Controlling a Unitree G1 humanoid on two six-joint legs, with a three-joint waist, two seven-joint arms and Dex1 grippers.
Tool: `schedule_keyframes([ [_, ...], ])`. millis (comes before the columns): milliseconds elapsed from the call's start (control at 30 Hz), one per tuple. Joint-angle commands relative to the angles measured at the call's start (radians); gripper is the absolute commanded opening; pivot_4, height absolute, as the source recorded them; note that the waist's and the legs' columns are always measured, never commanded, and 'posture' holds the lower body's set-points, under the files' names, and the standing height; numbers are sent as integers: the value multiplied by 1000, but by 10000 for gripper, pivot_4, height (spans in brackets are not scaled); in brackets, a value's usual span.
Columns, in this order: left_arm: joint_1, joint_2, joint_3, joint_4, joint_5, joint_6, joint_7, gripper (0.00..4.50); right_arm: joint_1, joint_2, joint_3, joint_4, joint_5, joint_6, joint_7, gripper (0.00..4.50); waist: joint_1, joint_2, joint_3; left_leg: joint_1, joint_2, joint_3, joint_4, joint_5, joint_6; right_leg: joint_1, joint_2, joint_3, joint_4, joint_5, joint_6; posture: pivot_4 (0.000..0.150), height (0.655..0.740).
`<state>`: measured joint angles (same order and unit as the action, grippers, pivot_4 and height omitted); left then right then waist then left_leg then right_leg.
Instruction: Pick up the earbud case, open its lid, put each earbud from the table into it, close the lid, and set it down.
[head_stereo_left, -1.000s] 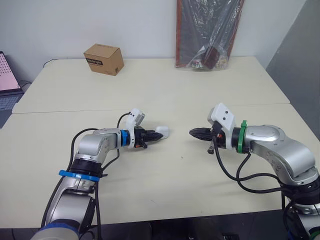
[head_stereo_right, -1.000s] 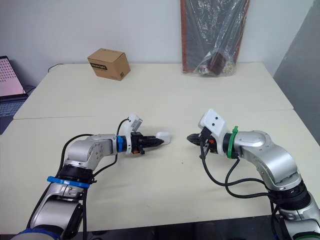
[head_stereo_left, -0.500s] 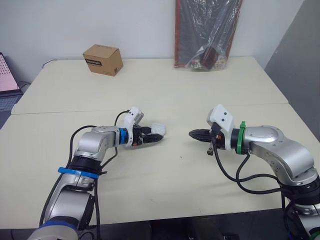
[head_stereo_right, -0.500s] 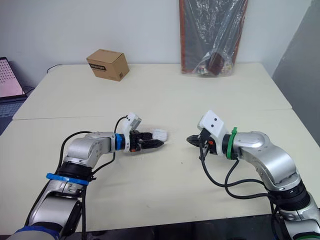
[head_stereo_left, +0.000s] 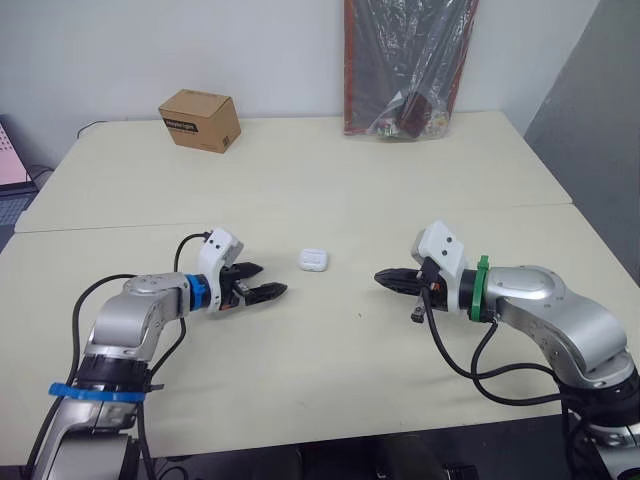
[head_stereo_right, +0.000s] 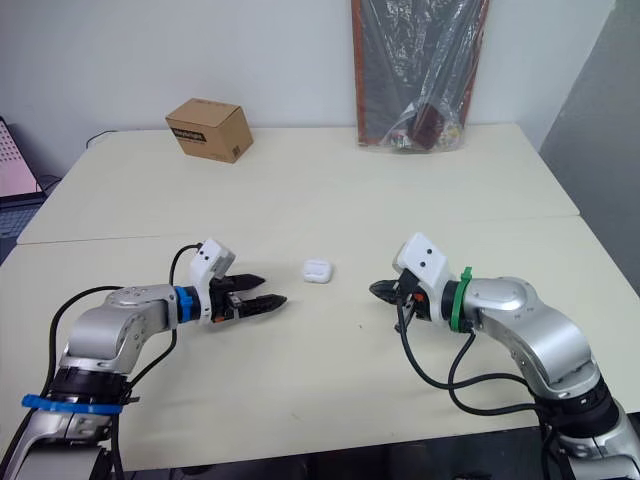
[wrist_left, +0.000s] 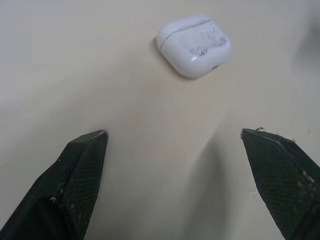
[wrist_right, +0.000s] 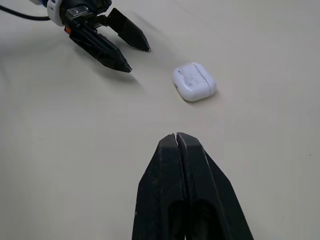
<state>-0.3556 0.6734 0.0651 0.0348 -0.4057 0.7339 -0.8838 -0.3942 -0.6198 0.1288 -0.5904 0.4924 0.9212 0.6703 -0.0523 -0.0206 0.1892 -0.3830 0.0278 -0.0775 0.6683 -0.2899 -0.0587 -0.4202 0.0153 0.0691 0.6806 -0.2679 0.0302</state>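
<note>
Left eye view, read across: shows left gripper spread wide and empty, drawn back to the left of the earbud case, no longer clamped on it as a second ago. Puts the earbud case itself flat on the table, lid shut, touching neither gripper. Finds right gripper to the right of the case, pinched shut on nothing, placed much as before. Reveals no loose earbuds near the case. Reads as set-down done, task likely complete.

The earbud case is white, the table cream, the box brown.
</note>
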Motion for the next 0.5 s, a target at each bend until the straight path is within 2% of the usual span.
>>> schedule_keyframes([
  [33,90,4,78,-117,-37,-3,31,44784,53,27,-52,-101,41,38,-58,0,0,0,0,0,0,0,-1,0,0,0,0,0,0,0,0,1500,7400],
  [300,418,-33,204,-338,-47,-98,122,44784,235,73,-65,-179,25,47,-188,0,3,0,0,2,0,1,-2,0,0,0,-2,1,0,0,0,1500,7400],
  [500,546,-102,254,-411,-54,-189,175,44784,388,64,-30,-174,-56,-83,-205,0,5,-1,-1,2,0,3,-2,0,0,0,-1,2,-1,-2,3,1500,7400],
])
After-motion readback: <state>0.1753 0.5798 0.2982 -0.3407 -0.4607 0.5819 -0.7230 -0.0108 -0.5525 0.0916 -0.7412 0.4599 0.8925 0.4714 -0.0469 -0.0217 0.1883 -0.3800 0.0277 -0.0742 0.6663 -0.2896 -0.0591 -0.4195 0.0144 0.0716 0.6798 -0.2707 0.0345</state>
